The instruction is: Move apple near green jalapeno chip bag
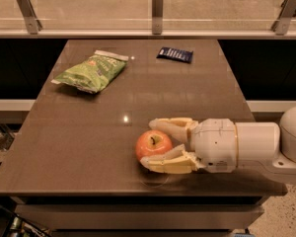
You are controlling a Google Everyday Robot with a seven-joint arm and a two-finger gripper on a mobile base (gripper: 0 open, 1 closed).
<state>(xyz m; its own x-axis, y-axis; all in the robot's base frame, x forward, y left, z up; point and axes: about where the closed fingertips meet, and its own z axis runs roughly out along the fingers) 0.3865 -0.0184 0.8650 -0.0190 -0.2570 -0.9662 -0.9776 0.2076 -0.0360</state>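
The red-orange apple (153,144) rests on the brown table (89,147) near its front edge, right of centre. My gripper (148,143) reaches in from the right, with its cream fingers (170,126) closed against the far and near sides of the apple. The apple still sits on the table top. The green jalapeno chip bag (91,71) lies flat at the far left of the table, well away from the apple and the gripper.
A small flat dark blue packet (174,54) lies at the far middle of the table. A glass rail with metal posts (157,10) runs behind the table. The table's front edge is just below the gripper.
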